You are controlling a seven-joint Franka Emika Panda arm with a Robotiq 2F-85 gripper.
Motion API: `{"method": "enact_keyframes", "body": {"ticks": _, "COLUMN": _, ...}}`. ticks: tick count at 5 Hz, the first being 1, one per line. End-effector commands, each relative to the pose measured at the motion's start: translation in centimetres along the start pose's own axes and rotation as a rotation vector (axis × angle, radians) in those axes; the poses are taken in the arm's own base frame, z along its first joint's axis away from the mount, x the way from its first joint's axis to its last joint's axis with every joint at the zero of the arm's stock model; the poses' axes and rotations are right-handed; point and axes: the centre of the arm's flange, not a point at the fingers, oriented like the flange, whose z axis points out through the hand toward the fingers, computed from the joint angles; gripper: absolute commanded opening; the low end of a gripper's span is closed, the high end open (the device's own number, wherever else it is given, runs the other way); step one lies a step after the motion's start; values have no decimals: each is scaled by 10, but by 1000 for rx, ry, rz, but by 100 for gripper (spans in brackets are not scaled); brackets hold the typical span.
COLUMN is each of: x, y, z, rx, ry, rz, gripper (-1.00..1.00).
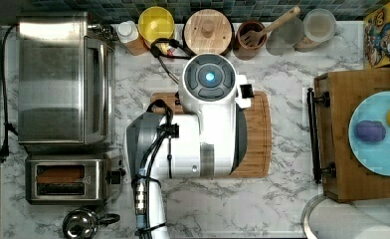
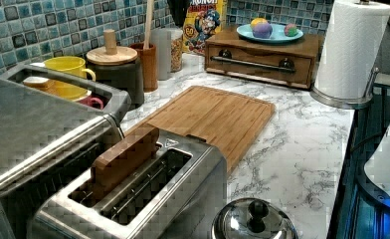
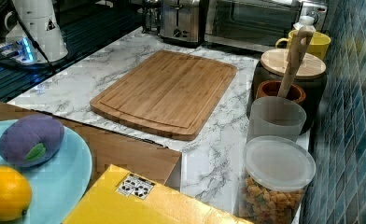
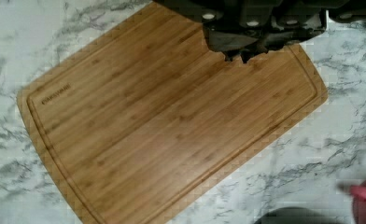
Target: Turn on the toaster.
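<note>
Marble bench point(image 1: 233, 204). Toaster point(image 1: 66, 179): rigid steel, likely heavy; press its black side lever point(image 1: 116, 177) downward. Jaws closed, empty, above board point(image 4: 172, 121).

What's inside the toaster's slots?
One slot of the toaster holds a brown slab standing up out of it; the other looks empty, showing only wire guides. The slab's lower part is hidden inside the slot.

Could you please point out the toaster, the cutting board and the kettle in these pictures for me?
toaster point(image 1: 96, 178): top view, on its steel top beside the slots.
cutting board point(image 3: 172, 91): right view, on the middle of its wooden face.
kettle point(image 2: 255, 221): left view, on the lid's black knob.
</note>
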Motion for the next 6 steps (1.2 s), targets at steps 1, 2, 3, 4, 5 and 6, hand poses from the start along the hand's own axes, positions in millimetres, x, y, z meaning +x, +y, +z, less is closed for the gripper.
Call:
{"method": "enact_keyframes", "body": {"ticks": 1, "x": -105, "y": -46, "z": -3, "rx": 63, "ry": 5, "rz": -305, "gripper": -100}}
{"method": "enact_keyframes", "body": {"ticks": 2, "x": -124, "y": -60, "z": 28, "rx": 53, "ry": -66, "rz": -373, "gripper": -100}}
{"method": "enact_keyframes", "body": {"ticks": 3, "x": -142, "y": -70, "z": 54, "rx": 30, "ry": -126, "rz": -418, "gripper": -100}}
{"method": "enact_keyframes", "body": {"ticks": 4, "x": -171, "y": -69, "z": 71, "rx": 33, "ry": -132, "rz": -470, "gripper": -100}}
{"method": "enact_keyframes", "body": {"ticks": 5, "x": -194, "y": -67, "z": 73, "rx": 51, "ry": -144, "rz": -515, "gripper": -100}}
{"method": "enact_keyframes", "body": {"ticks": 6, "x": -216, "y": -68, "z": 75, "rx": 60, "ry": -127, "rz": -587, "gripper": -100}}
